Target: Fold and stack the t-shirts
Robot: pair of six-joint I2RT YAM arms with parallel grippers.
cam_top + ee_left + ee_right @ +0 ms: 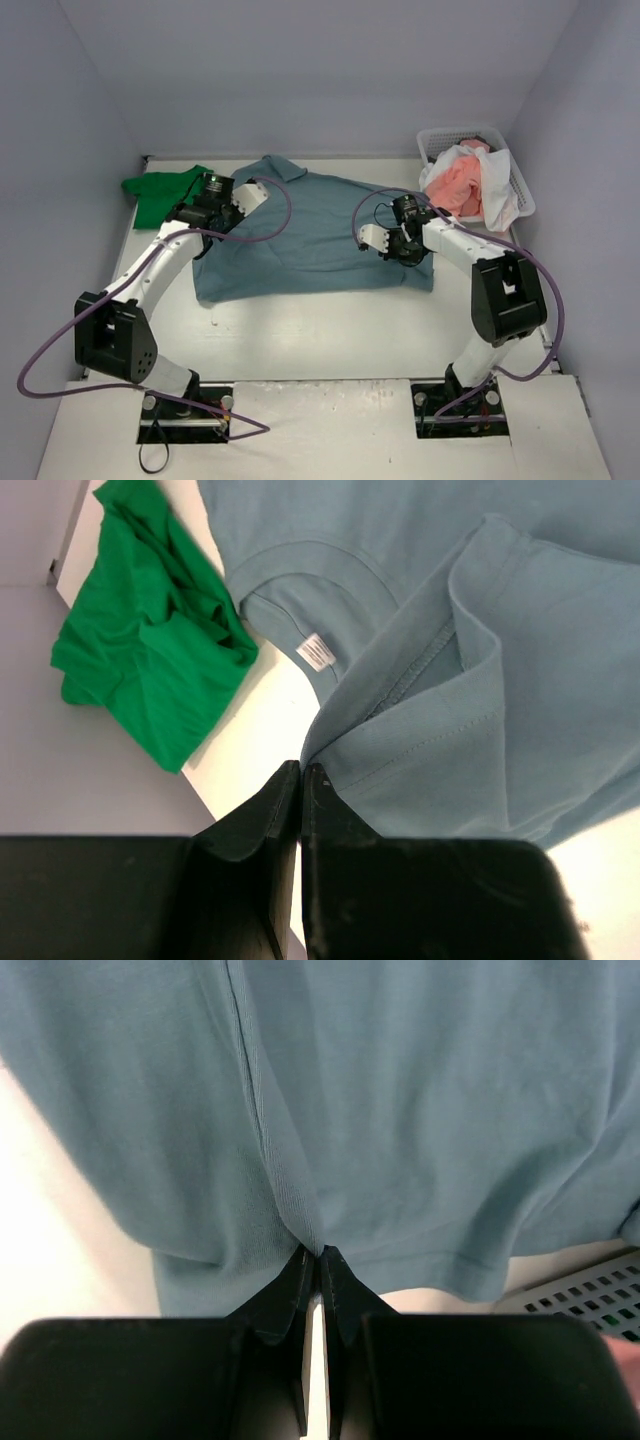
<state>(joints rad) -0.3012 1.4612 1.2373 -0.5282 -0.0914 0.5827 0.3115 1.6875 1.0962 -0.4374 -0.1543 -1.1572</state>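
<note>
A light blue t-shirt [310,235] lies spread across the middle of the white table [330,340], collar toward the left. My left gripper [195,215] is at its left sleeve. In the left wrist view the jaws [301,768] are shut on the sleeve's edge, and the blue cloth [500,630] is folded over above them. My right gripper [395,250] is over the shirt's right side, shut [320,1250] on a puckered pinch of blue cloth [400,1090] just above the hem. A bright green t-shirt [160,190] [140,670] lies crumpled at the back left.
A white mesh basket [520,185] [590,1295] stands at the back right, holding a salmon pink t-shirt [460,185] and a white one [495,180]. Grey walls close in the table at the back and both sides.
</note>
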